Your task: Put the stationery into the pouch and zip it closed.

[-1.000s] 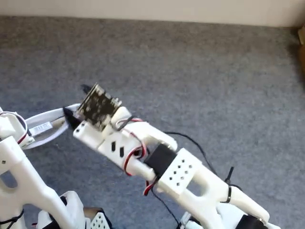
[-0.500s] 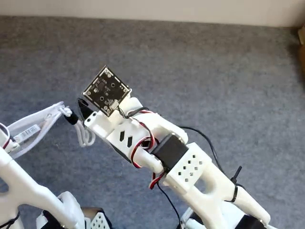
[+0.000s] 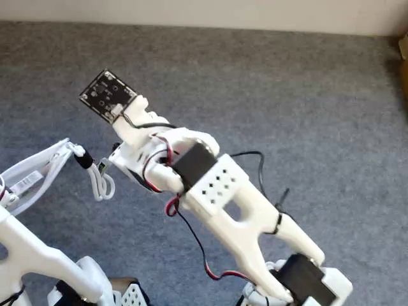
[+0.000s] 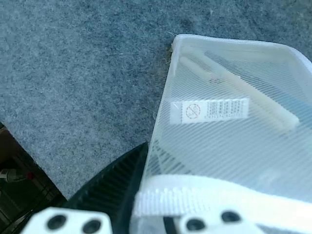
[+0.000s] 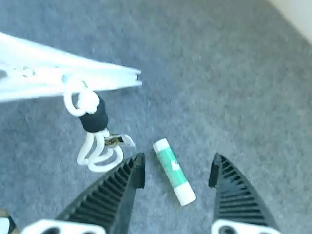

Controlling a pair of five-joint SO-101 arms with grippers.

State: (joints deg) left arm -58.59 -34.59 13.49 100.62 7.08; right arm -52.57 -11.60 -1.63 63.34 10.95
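Pouch (image 4: pixel 234 126) of translucent white mesh sits in the left gripper (image 4: pixel 146 190), whose black jaw lies against one side, so the gripper is clamped on the edge with the white webbing strip (image 4: pixel 219 195). Through the mesh two long white sticks (image 4: pixel 243 92) show inside the pouch, lying side by side near its far edge, with a printed label (image 4: pixel 209 110) just beside them.

In the high view the pouch (image 3: pixel 32 172) hangs off the grey carpet (image 3: pixel 287 95) at the left arm (image 3: pixel 25 255), pointing toward the right arm (image 3: pixel 210 185). From that end a looped white zip pull cord (image 3: pixel 99 182) with a black toggle (image 3: pixel 83 159) dangles down.

The right gripper (image 5: pixel 178 163) hovers over the carpet with its jaws spread well apart and nothing between them. Below the gap a green and white glue stick (image 5: pixel 174 170) lies flat on the carpet, outside the pouch. In the right wrist view the zip pull cord (image 5: pixel 95 131) hangs near one jaw, apart from the glue stick, and the tip of the pouch (image 5: pixel 48 73) is above it.
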